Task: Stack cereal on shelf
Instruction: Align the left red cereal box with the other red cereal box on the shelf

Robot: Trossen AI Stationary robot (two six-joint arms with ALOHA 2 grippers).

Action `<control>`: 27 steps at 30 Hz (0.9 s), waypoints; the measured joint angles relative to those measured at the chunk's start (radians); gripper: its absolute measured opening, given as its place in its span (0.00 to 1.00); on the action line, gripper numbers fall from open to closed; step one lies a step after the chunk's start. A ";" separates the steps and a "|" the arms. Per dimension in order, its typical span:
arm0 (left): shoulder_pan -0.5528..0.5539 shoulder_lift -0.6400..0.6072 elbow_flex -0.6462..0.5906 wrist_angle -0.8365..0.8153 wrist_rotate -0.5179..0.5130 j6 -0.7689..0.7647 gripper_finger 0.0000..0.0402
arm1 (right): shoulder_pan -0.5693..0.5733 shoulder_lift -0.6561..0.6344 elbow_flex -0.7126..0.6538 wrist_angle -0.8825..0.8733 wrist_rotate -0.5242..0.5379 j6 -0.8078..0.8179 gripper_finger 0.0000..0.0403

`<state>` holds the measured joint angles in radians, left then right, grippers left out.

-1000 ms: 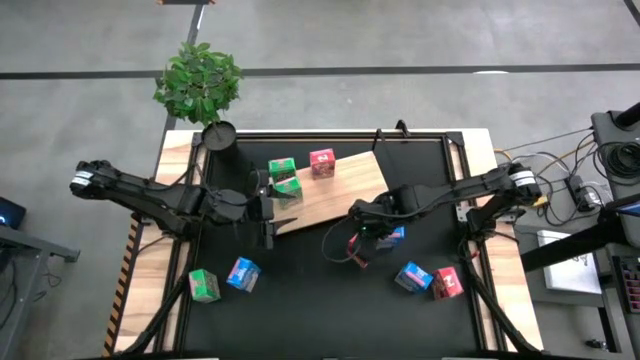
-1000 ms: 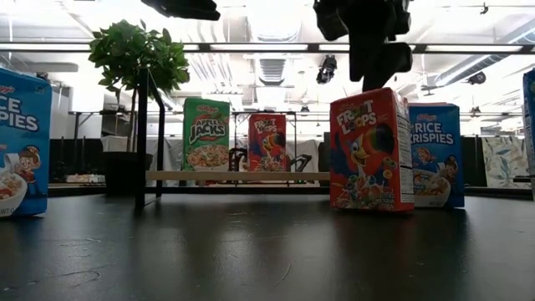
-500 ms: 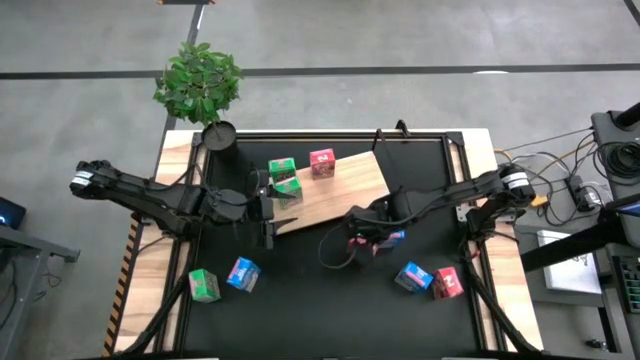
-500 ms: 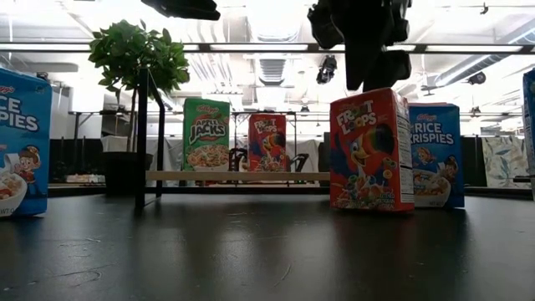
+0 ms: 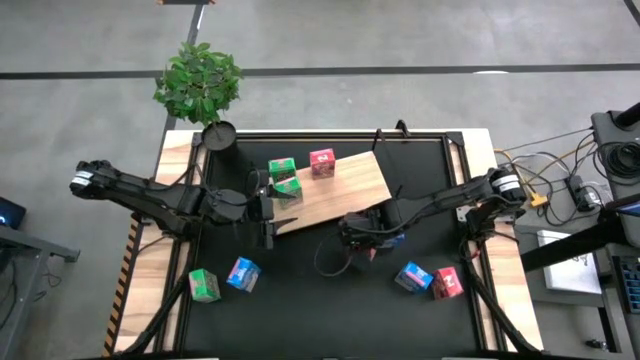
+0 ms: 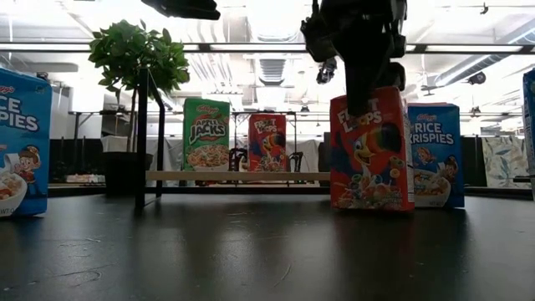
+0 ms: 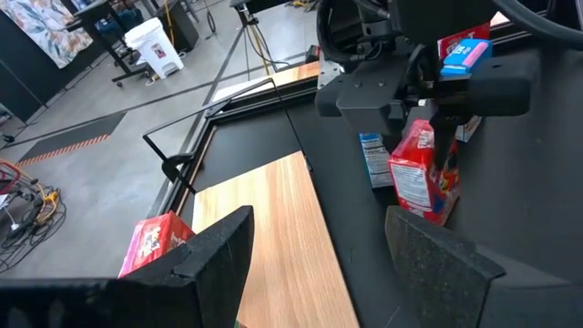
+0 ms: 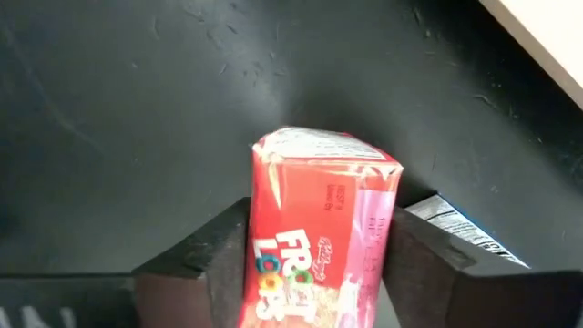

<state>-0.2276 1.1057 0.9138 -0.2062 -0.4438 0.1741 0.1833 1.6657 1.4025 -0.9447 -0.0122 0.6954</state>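
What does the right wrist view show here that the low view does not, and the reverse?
Only the right wrist view shows the right gripper from above, its fingers flanking the broad faces of the red Froot Loops box, plus a corner of the wooden shelf.

Only the low view shows the room, the plant, the green Apple Jacks box, a second red box on the board, and Rice Krispies boxes.

Both show that same red box standing on the black mat, with a blue box just behind it.
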 joint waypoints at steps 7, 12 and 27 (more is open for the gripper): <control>0.000 0.000 0.000 0.000 0.000 0.000 0.58 | 0.000 -0.003 0.000 0.007 0.013 -0.001 0.39; 0.000 0.000 0.000 0.004 0.000 0.000 0.58 | 0.000 -0.025 0.000 0.017 0.013 -0.038 0.38; 0.000 0.000 0.000 0.058 0.001 0.003 0.58 | -0.154 -0.029 0.227 0.008 0.147 -0.503 0.38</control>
<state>-0.2275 1.1053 0.9138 -0.1482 -0.4431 0.1774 0.0289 1.6362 1.6291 -0.9365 0.1349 0.1922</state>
